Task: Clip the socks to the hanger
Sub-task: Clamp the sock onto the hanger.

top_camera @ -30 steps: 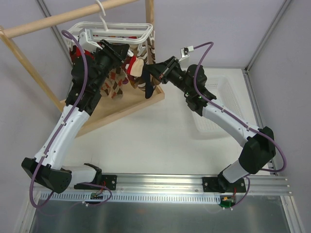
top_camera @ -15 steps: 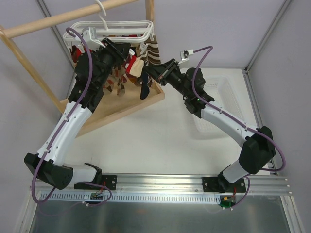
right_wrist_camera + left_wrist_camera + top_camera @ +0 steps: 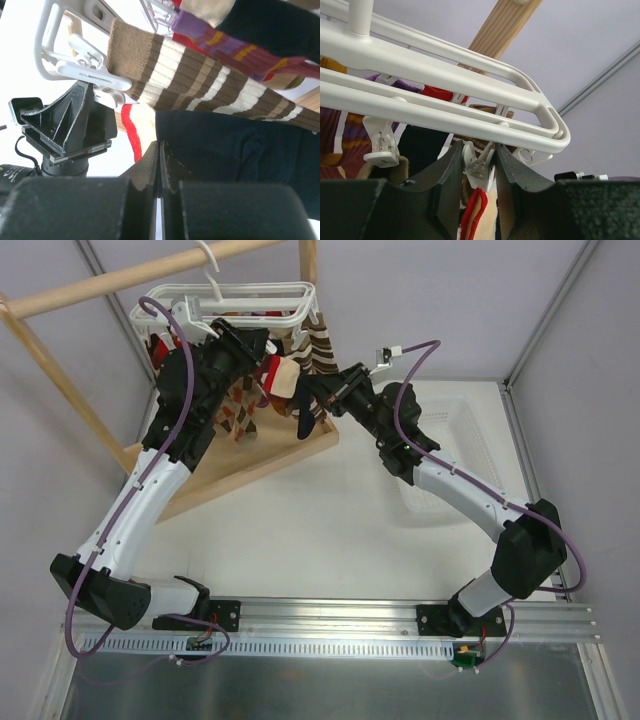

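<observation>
The white hanger hangs from the wooden rail with several socks clipped under it. My left gripper is up under its frame, shut on a small white clip and squeezing it. The navy sock's red-edged cream cuff sits just below that clip. My right gripper is shut, and the dark navy sock hangs from its tips right beside the left gripper. In the right wrist view the navy sock lies at the shut fingertips, below the brown-white striped sock.
The wooden rail and its upright stand on a wooden base. A brown-red argyle sock and a purple sock hang from the hanger. A white mesh basket sits under the right arm.
The left gripper stayed shut on the hanger's clip. The right gripper kept the navy sock close beside the left gripper.
</observation>
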Robot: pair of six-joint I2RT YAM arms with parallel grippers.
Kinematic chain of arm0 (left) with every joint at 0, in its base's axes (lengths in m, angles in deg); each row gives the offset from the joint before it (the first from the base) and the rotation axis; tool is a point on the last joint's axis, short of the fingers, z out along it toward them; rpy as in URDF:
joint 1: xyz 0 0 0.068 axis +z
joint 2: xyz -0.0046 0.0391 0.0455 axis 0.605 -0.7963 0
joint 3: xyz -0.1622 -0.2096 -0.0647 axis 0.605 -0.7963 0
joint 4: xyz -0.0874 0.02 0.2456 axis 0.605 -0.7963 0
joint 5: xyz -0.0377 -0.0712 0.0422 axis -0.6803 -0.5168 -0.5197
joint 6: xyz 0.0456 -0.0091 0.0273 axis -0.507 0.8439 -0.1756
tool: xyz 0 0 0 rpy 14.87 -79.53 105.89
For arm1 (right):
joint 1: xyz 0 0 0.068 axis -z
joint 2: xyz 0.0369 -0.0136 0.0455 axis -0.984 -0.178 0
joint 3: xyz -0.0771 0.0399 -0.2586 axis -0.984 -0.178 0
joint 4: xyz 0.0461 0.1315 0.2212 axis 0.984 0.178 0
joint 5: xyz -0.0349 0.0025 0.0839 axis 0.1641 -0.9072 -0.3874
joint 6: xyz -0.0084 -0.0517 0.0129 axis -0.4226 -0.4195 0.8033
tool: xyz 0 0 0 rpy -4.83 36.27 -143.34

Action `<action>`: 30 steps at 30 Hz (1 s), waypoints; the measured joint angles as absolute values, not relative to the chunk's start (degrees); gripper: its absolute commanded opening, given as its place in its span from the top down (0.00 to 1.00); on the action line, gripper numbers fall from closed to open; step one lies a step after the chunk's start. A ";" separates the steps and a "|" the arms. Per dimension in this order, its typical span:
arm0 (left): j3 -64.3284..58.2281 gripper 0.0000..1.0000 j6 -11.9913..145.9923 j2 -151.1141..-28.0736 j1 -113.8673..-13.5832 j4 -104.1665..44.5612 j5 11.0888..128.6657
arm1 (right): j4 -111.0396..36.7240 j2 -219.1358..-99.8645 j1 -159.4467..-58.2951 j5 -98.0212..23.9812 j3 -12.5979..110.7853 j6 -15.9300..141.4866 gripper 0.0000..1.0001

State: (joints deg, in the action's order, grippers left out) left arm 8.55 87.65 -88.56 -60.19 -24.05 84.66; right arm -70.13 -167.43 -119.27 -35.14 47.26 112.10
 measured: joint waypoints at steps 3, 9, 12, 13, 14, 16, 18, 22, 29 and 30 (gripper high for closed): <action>8.55 1.00 87.47 -88.56 -60.27 -24.05 84.77 | -70.35 -167.48 -119.27 -34.48 47.26 112.10 0.99; 8.55 1.00 87.34 -88.56 -60.56 -24.05 84.84 | -71.51 -168.00 -119.27 -34.05 47.26 112.08 0.99; 8.55 1.00 87.34 -88.56 -60.56 -24.05 84.90 | -71.86 -168.20 -119.27 -34.02 47.26 112.10 0.99; 8.55 1.00 87.32 -88.56 -60.56 -24.05 84.93 | -71.95 -168.20 -119.27 -34.02 47.26 112.10 0.99; 8.55 1.00 87.30 -88.56 -60.56 -24.05 84.95 | -72.15 -168.20 -119.27 -34.02 47.26 112.10 0.99; 8.53 1.00 87.28 -88.56 -60.56 -24.05 85.27 | -72.49 -168.20 -119.27 -33.89 47.26 112.08 0.99; 8.50 1.00 87.23 -88.53 -60.56 -24.05 85.58 | -72.76 -168.20 -119.27 -33.67 47.26 112.08 0.99; 8.37 1.00 86.88 -88.45 -60.56 -24.05 85.97 | -73.15 -168.20 -119.27 -33.21 47.26 112.08 0.99; 8.24 1.00 86.49 -88.21 -60.56 -24.05 86.15 | -73.57 -168.20 -119.27 -32.97 47.26 112.08 0.99; 8.22 1.00 86.47 -88.18 -60.56 -24.05 86.15 | -73.68 -168.20 -119.27 -32.97 47.26 112.10 0.99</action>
